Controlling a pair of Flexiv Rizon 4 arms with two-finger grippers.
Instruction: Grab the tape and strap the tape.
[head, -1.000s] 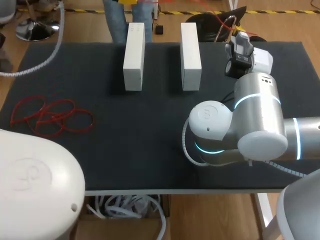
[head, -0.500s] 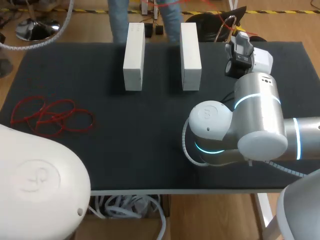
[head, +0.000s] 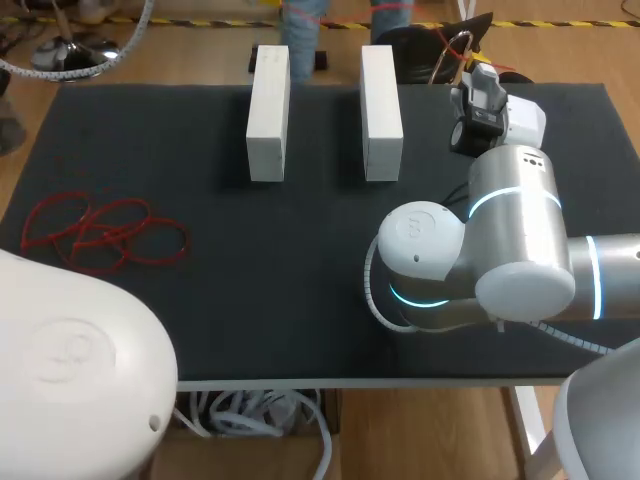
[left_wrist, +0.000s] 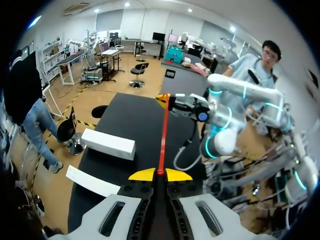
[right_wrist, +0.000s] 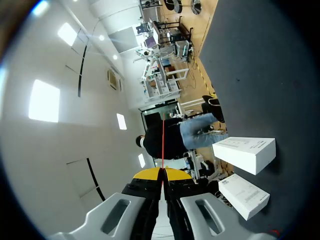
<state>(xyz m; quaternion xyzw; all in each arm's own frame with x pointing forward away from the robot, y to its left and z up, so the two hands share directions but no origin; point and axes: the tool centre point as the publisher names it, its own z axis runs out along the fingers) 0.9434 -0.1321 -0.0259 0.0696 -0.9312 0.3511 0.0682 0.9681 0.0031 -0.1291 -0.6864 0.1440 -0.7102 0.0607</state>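
A thin red tape (left_wrist: 163, 135) runs taut from my left gripper (left_wrist: 160, 172) to my right gripper (left_wrist: 167, 101), high over the dark table (left_wrist: 135, 120). Both pairs of yellow tips are pressed together on it. In the right wrist view the same red tape (right_wrist: 163, 142) leaves the shut right gripper (right_wrist: 163, 170) and runs straight ahead. In the head view only the left arm's white shell (head: 80, 370) shows, at the near left. The right arm (head: 500, 250) is at the right, and its yellow tip shows at the back there.
Two white boxes (head: 268, 110) (head: 381, 95) lie side by side at the back of the table (head: 250, 280). A loose pile of red tapes (head: 100, 235) lies at the left. The boxes (left_wrist: 108, 144) (right_wrist: 245, 152) sit below the stretched tape.
The left arm's white shell has shifted slightly at the near left of the head view. The right arm, boxes and pile of tapes have not moved.
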